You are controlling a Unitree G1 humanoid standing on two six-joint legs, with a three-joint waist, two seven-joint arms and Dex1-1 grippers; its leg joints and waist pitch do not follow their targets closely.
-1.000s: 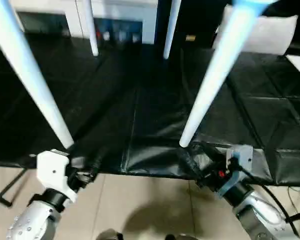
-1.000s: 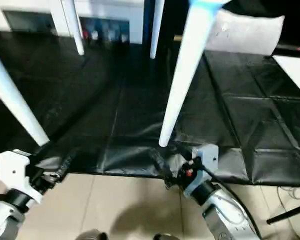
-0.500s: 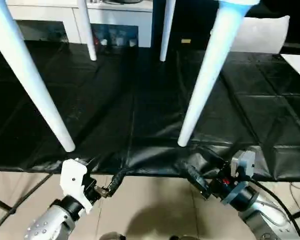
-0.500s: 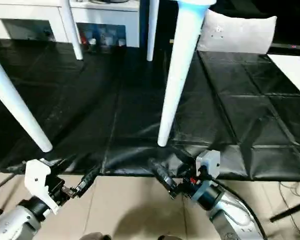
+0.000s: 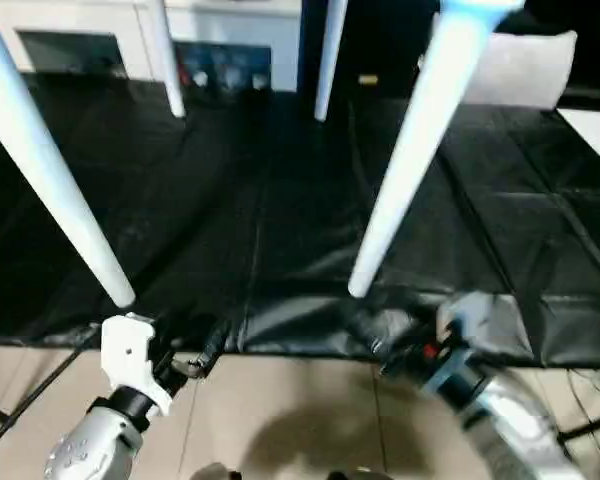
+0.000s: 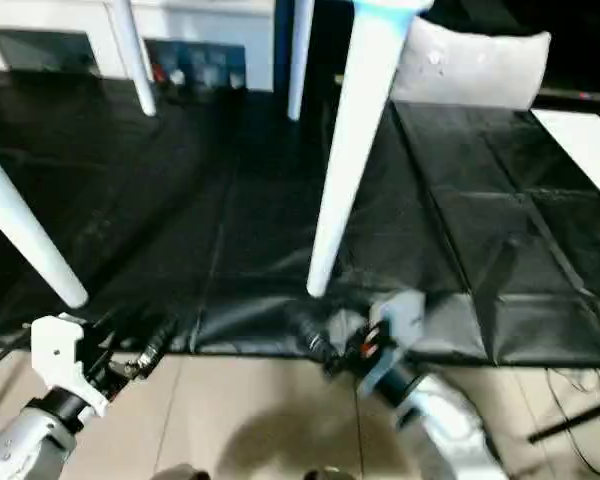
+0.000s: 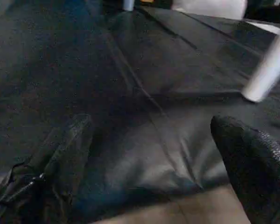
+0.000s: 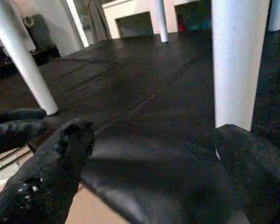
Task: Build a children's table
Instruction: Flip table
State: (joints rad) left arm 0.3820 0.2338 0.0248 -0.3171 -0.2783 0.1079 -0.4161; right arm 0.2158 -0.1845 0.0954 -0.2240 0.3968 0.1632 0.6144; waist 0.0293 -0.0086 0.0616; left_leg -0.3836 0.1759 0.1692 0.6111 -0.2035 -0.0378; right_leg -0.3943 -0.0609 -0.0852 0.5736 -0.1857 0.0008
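Table (image 5: 410,160) stands upright on the black-covered desk (image 5: 280,220), legs running steeply up. Right tool (image 5: 380,340) — fingers spread, empty — sits just below the near right leg; left tool (image 5: 195,355), likewise spread, lies near the near left leg (image 5: 55,190).

text check | you have no readable text, label, brand, number or sign in any view | small coloured items on the cabinet shelf (image 5: 225,75) are too blurred to read | nothing legible on the table legs (image 5: 410,150)
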